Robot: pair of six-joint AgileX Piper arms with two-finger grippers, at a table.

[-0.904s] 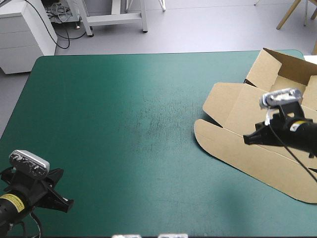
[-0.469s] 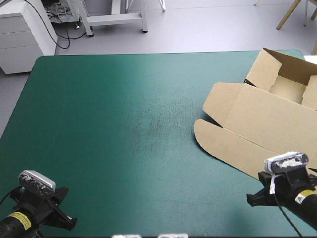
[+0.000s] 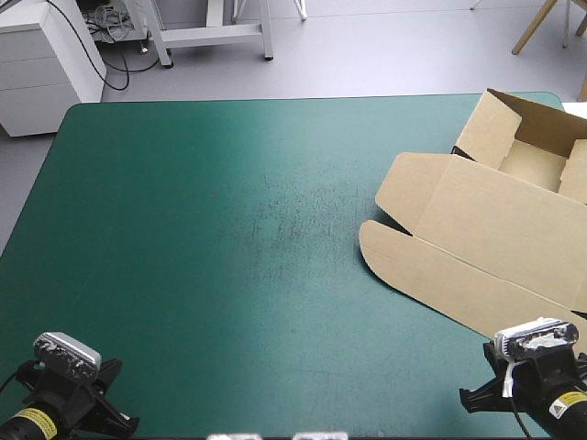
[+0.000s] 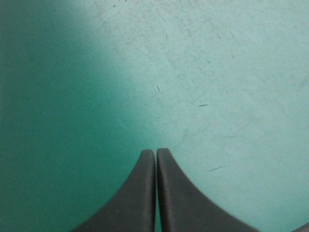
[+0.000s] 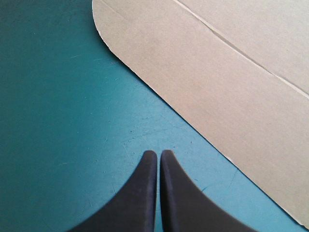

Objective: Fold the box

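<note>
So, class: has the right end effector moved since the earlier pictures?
Yes: the right end effector pulled back off the box, toward the near edge of the table.

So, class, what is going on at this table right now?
Nothing is being handled. The brown box lies at the table's far right, an open tray with its lid flat on the teal-green cover. Both arms sit at the near edge, the left gripper and the right gripper shut and empty, the right one just short of the lid's edge.

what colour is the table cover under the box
Teal-green, a plain table cover with faint scuff marks; the brown box lies on it. The high view shows it best.
</note>
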